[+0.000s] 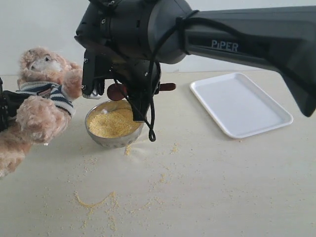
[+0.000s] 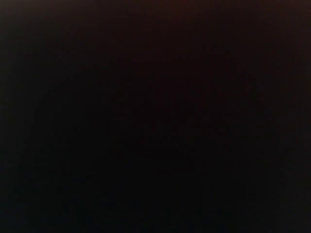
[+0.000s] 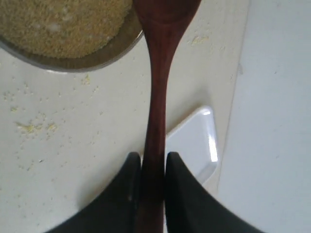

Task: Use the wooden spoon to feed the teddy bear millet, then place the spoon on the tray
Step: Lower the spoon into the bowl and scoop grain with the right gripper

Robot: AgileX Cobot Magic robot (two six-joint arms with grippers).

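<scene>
The teddy bear [image 1: 42, 98] leans in at the far left, its paw near the steel bowl [image 1: 112, 139]. A dark part of my left gripper [image 1: 6, 106] clasps its body at the picture's edge; the left wrist view is wholly black. My right gripper [image 3: 153, 158] is shut on the handle of the wooden spoon [image 3: 160, 73]. The spoon's round bowl [image 1: 117, 92] hovers over the far rim of the steel bowl, close to the bear's paw. Millet [image 1: 112, 123] fills the bowl. The white tray [image 1: 240, 103] lies to the right, bare.
Loose millet [image 1: 94, 201] is scattered over the pale table in front of the bowl. The right arm's big black wrist [image 1: 133, 29] hangs over the bowl and hides the gripper's fingers in the exterior view. A white wall stands behind.
</scene>
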